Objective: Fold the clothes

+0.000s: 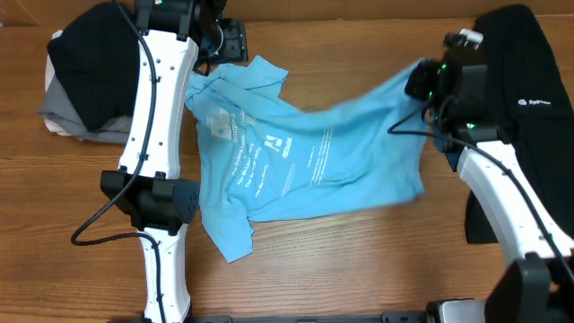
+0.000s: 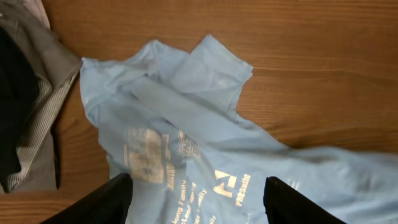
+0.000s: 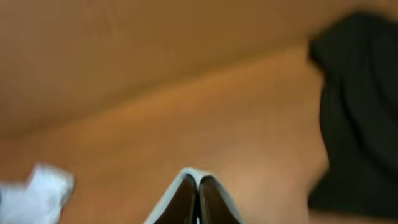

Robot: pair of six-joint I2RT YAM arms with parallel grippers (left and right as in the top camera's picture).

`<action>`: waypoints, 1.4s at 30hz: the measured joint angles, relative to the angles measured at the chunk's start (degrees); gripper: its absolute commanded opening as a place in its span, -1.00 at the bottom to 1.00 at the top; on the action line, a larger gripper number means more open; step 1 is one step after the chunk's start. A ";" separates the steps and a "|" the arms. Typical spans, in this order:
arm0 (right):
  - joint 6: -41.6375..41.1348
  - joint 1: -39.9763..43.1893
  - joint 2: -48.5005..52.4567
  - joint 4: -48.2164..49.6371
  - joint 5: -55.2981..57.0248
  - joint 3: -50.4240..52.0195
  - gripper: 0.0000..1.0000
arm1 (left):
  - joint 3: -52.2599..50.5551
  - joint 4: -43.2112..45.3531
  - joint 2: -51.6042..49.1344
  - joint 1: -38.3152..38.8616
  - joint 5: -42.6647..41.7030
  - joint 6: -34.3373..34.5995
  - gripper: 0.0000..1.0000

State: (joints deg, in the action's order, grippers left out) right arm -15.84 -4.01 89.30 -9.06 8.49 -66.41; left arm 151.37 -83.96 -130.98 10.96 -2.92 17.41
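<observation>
Here the right gripper (image 3: 198, 185) is closed on an edge of the T-shirt (image 1: 296, 161), at its raised right end. The view is blurred, but pale cloth shows around the tips. For a good fold, I think it should carry this edge low and slowly toward the collar, with the cloth flat. The left gripper (image 2: 199, 190) hangs open above the collar end, not touching; it could pin that end. The T-shirt lies crumpled on the table (image 1: 359, 269) between both arms.

Open table (image 1: 359, 260) near side of the T-shirt (image 1: 296, 161); black garment (image 1: 529, 81) at right, grey-and-black pile (image 1: 85, 85) at far left.
</observation>
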 measured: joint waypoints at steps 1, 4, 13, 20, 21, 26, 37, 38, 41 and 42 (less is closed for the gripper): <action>0.42 0.68 1.11 2.54 0.09 -0.20 -0.93 | -0.02 0.33 0.00 0.00 0.02 0.00 0.40; 1.22 3.32 6.10 5.44 0.13 -1.86 -0.93 | -0.02 1.57 0.00 0.00 0.02 0.00 0.40; 2.21 10.80 24.94 2.99 -0.76 -10.21 -0.93 | -0.04 2.64 0.00 0.00 4.11 0.00 0.43; 2.78 16.09 26.99 -3.23 -5.70 -18.18 0.52 | -0.07 7.61 0.00 -0.09 8.33 -0.02 0.56; 3.02 16.68 26.99 -5.22 -6.88 -20.24 0.79 | -0.07 7.93 0.00 -0.13 8.68 -0.02 0.57; 6.54 17.77 26.99 -23.41 -13.22 -35.93 1.00 | 1.14 4.70 0.00 -0.90 9.18 -0.04 0.57; 8.33 17.35 23.61 -67.91 -25.86 -67.87 1.00 | 8.61 -6.97 6.47 -2.67 4.48 -0.26 0.55; 8.39 17.38 22.64 -70.49 -26.32 -68.91 1.00 | 8.87 -8.41 7.61 -2.43 3.61 -0.26 0.54; 8.39 17.38 19.02 -76.85 -26.58 -70.23 1.00 | 9.46 -12.44 10.23 -1.81 0.98 -0.42 0.54; 8.41 17.38 17.99 -78.47 -26.43 -70.38 1.00 | 9.49 -12.66 10.80 -1.55 -0.33 -0.85 0.54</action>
State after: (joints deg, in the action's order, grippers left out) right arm -7.42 13.37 107.28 -87.53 -17.93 -136.79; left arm 160.86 -96.62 -120.18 9.41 -3.25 16.56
